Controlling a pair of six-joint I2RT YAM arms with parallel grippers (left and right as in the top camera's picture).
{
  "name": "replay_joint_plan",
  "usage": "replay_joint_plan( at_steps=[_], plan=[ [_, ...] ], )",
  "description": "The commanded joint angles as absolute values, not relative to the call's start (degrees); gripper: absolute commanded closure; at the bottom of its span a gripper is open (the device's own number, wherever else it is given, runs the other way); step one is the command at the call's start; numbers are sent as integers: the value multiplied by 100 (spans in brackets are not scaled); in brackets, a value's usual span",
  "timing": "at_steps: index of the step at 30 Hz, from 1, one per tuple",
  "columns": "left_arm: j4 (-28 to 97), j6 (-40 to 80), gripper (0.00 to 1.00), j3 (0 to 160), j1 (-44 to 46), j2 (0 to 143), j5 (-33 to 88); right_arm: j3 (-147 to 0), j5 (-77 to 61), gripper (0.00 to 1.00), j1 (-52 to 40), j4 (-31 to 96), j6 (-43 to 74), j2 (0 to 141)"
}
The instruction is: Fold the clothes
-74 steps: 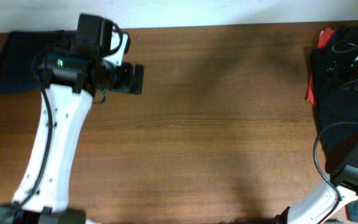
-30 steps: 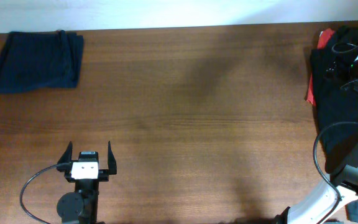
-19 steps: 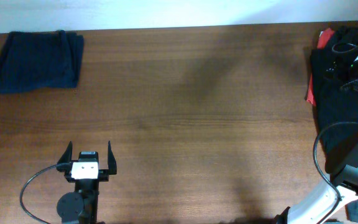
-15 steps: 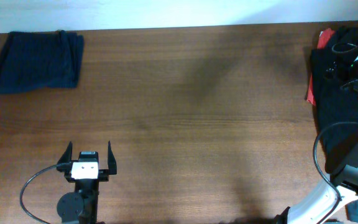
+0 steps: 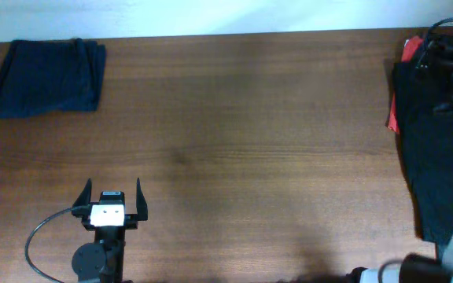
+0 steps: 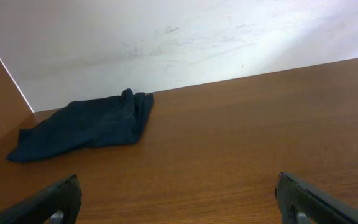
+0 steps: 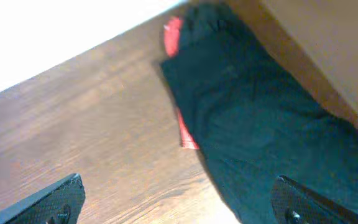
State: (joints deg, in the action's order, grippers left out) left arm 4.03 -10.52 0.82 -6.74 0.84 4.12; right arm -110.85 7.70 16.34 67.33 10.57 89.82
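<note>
A folded navy-blue garment (image 5: 46, 79) lies at the table's far left corner; it also shows in the left wrist view (image 6: 82, 124). My left gripper (image 5: 111, 196) sits near the front edge, far from it, open and empty (image 6: 179, 208). A pile of black clothes (image 5: 431, 149) with a red piece (image 5: 395, 110) under its left edge lies along the right side. My right arm (image 5: 447, 67) is over the far end of that pile. In the right wrist view the right gripper (image 7: 179, 208) is open and empty above the black clothes (image 7: 260, 130) and the red piece (image 7: 173, 34).
The brown wooden table (image 5: 258, 157) stretches between the two garment spots. A white wall (image 6: 166, 43) runs along the far edge. A grey cable (image 5: 38, 236) loops beside the left arm's base.
My left arm pulled back from the navy garment to the front edge, then stayed still. My right arm has just shifted toward the far right, uncovering more of the black pile.
</note>
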Motion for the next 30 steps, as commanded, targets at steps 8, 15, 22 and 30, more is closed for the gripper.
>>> replay_joint_plan(
  at_steps=[8, 15, 22, 30],
  plan=[
    [414, -1127, 1, 47, -703, 30, 473, -11128, 760, 1, 414, 6578, 1105, 7397],
    [414, -1127, 1, 47, -703, 30, 473, -10838, 600, 1, 412, 6838, 1105, 6241],
    [414, -1127, 1, 47, -703, 30, 473, -7701, 204, 1, 412, 4628, 1105, 3747],
    [414, -1127, 1, 47, -703, 30, 473, -3380, -137, 1, 97, 2239, 1129, 939]
  ],
)
